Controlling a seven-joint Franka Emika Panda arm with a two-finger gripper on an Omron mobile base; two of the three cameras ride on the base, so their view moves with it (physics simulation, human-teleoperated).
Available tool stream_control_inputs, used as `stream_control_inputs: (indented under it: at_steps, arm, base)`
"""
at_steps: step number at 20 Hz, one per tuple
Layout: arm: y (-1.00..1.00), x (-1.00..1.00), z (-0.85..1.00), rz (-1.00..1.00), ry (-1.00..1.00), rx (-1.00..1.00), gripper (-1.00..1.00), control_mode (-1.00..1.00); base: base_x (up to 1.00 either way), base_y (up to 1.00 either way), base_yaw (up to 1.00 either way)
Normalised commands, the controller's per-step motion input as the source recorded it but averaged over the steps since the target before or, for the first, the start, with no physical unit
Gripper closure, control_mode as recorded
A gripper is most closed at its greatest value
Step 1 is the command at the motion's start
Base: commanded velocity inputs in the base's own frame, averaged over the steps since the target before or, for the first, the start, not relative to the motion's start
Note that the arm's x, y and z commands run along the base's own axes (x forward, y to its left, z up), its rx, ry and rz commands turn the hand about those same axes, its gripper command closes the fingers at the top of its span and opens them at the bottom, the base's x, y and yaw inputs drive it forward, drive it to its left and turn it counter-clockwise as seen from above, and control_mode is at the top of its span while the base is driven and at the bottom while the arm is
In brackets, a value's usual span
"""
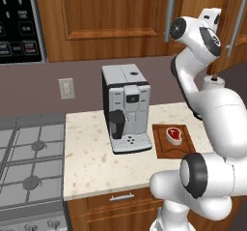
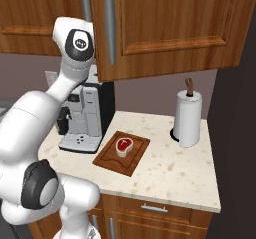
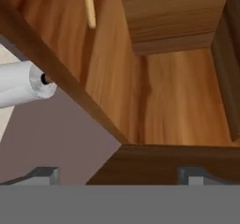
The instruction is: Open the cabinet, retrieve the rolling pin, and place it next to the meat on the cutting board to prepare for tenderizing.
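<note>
The cabinet (image 2: pixel 165 28) of reddish-brown wood hung above the table (image 2: pixel 190 175), and in the right base view its door with a long silver bar handle (image 2: pixel 110 23) stood swung out toward the camera. In the hand view the cabinet's inside lay open: a plain wooden shelf and back wall, with the end of the rolling pin (image 3: pixel 89 5), slim and light tan, showing at the top edge of that view. The white arm reached up in front of the cabinet. A silver coffee machine (image 1: pixel 126 108) stood on the speckled table, toward its back. Just beside the machine lay the dark cutting board (image 1: pixel 173 140), flat on the table, and the meat (image 1: pixel 174 135), a small red steak with a white fat rim, rested on the board. A paper towel roll (image 2: pixel 188 117) stood upright on its holder near the table's far corner, well apart from the board. The claw (image 3: pixel 119 175) was released, its two small dark tips set wide apart at the bottom of the hand view, with nothing between them.
</note>
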Motion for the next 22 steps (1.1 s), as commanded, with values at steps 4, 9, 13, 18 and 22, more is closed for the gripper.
stream_control_inputs:
  at_steps: [4,9,13,18,22]
  arm:
    - [-0.91,-0.68,-0.05,-0.12,-0.01,0.00,-1.00,-1.00]
    - [-0.97,-0.90,0.00,-0.16,-0.06,0.01,-1.00,-1.00]
    - [-1.00,-0.81,0.00,-0.17,-0.04,0.01,-1.00,-1.00]
    - [-1.00,-0.55,0.00,-0.19,0.00,0.00,-1.00,-1.00]
    - [-1.00,-0.32,0.00,-0.17,0.00,0.00,-1.00,-1.00]
  base:
    - [0.00,0.00,0.00]
    - [0.00,0.00,0.00]
    - [0.00,0.00,0.00]
    - [0.00,0.00,0.00]
    - [0.00,0.00,0.00]
